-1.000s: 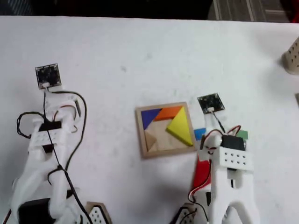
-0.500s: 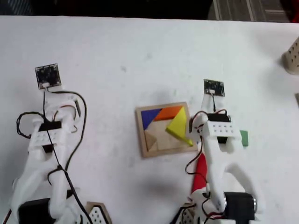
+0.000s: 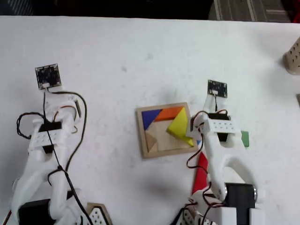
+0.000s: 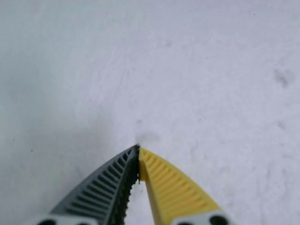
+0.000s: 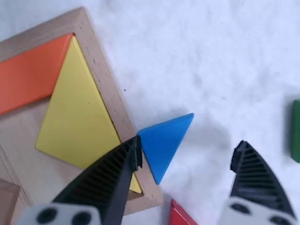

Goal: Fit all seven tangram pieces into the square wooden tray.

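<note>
My right pincer [image 5: 188,146] advanced since a second ago, gaped wide, held nothing | blue triangle [image 5: 161,145] lay between its tips, against tray [image 5: 101,70] rim | left pincer [image 4: 138,152] stayed closed, empty

A robotics lab bench: a white table [image 3: 140,51] carrying 2 white plastic arms [image 3: 44,140] with loose exposed wires [image 3: 80,117] and bare circuit boards [image 3: 48,76], grey floor [image 3: 248,9] past its far edge.

yellow triangle [image 5: 75,112], orange piece [image 5: 28,78], light blue triangle [image 5: 164,140], red piece [image 5: 180,216], green piece [image 5: 296,131], pale wood tray [image 5: 99,70], white table [image 5: 211,56]
</note>
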Action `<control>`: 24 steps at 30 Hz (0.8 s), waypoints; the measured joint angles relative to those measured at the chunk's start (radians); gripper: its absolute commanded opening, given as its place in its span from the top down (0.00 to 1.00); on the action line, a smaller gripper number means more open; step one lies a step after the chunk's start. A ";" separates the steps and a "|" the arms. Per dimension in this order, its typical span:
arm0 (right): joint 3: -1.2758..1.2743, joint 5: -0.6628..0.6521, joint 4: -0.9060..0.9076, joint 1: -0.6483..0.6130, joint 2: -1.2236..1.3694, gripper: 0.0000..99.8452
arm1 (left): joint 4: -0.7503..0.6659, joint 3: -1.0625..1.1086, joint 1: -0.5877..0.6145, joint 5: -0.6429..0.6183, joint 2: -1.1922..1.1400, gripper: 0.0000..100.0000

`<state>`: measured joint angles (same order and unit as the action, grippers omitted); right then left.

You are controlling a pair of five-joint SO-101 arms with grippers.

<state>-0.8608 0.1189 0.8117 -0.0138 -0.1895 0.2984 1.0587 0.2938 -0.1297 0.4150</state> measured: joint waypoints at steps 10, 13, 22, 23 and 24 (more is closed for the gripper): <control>0.072 0.000 0.000 0.002 0.087 0.70 | 0.000 0.000 0.000 0.000 0.000 0.98; 0.091 0.012 0.000 0.002 0.106 0.70 | 0.000 0.000 0.000 0.000 0.000 0.98; 0.100 0.061 0.000 0.006 0.124 0.70 | 0.000 0.000 0.000 0.000 0.000 0.98; 0.100 0.075 0.000 0.017 0.124 0.70 | 0.000 0.000 0.000 0.000 0.000 0.98; 0.101 0.086 0.000 0.029 0.124 0.70 | 0.000 0.000 0.000 0.000 0.000 0.98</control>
<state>-0.7595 0.2048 0.8117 0.0153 -0.0652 0.2984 1.0587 0.2938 -0.1297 0.4150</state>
